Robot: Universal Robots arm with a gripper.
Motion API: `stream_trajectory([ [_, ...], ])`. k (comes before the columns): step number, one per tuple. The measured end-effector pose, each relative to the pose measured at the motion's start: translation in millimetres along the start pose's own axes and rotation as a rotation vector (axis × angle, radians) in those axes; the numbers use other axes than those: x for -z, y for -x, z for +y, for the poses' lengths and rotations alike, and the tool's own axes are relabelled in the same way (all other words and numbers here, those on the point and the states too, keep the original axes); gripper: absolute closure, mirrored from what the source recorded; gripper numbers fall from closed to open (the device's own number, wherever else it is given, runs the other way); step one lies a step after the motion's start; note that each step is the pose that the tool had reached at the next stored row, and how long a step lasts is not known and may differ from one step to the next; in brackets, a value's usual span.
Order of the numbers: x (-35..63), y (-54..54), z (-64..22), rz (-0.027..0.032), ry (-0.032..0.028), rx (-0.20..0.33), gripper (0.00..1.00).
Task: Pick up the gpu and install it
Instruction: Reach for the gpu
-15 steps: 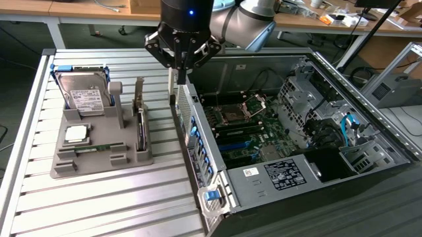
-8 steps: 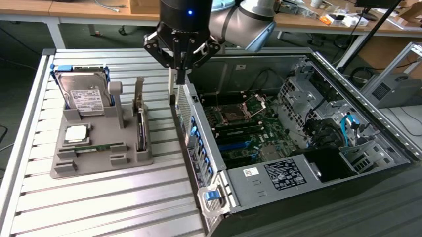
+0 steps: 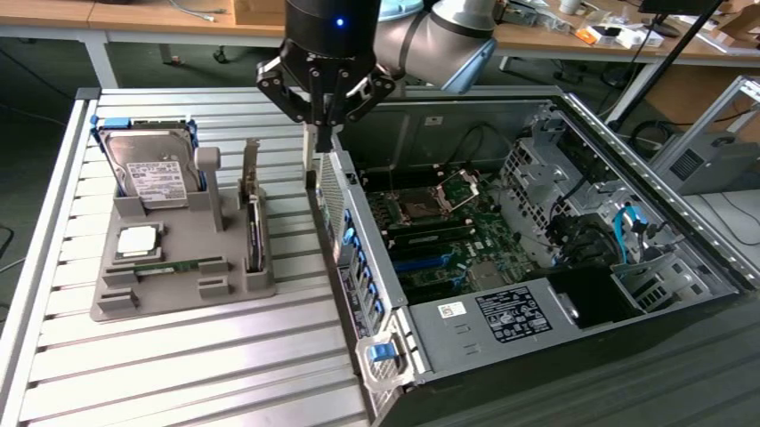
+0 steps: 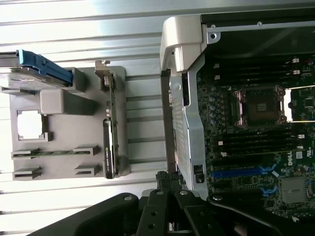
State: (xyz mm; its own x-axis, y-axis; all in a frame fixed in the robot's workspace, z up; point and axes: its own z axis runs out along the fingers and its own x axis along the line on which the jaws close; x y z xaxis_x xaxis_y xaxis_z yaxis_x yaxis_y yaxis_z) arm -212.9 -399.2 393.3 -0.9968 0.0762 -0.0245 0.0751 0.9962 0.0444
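1. The ribbed metal bench [image 3: 178,382] carried a grey holder [image 3: 178,298] on the exterior view's left and an open computer case [image 3: 475,342] on its right. A narrow strip of bare bench ran between the two.
2. The case lay on its side with the cover off, so its upright walls ringed the motherboard [image 3: 446,236]. The rear wall [image 3: 344,231], nearest the holder, was a raised edge between the holder and the inside of the case.
3. In front of the holder, the bench lay bare as far as its near edge.
4. Counted on the holder: one hard drive [image 3: 152,169] standing at the far end, one square processor [image 3: 138,240], one RAM stick [image 3: 166,265] and one gpu [image 3: 253,233] [image 4: 109,147].
5. The gpu stood on edge in its slot along the side of the holder nearest the case, with its silver bracket at the far end. Nothing gripped it.
6. The tool [image 3: 322,142] [image 4: 169,178] hung over the far end of the case's rear wall, just beside the gpu's bracket end but apart from it.
7. Its fingers were pressed together and pinched nothing. Whether the tips touched the wall's top edge I could not tell.
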Motion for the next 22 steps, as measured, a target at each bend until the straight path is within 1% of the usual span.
stream_trajectory([
  [11, 0.1, -2.5, -0.2, 0.0000, 0.0000, 0.000, 0.89],
  [22, 0.2, -8.1, -0.6, 0.0000, 0.0000, 0.000, 0.89],
])
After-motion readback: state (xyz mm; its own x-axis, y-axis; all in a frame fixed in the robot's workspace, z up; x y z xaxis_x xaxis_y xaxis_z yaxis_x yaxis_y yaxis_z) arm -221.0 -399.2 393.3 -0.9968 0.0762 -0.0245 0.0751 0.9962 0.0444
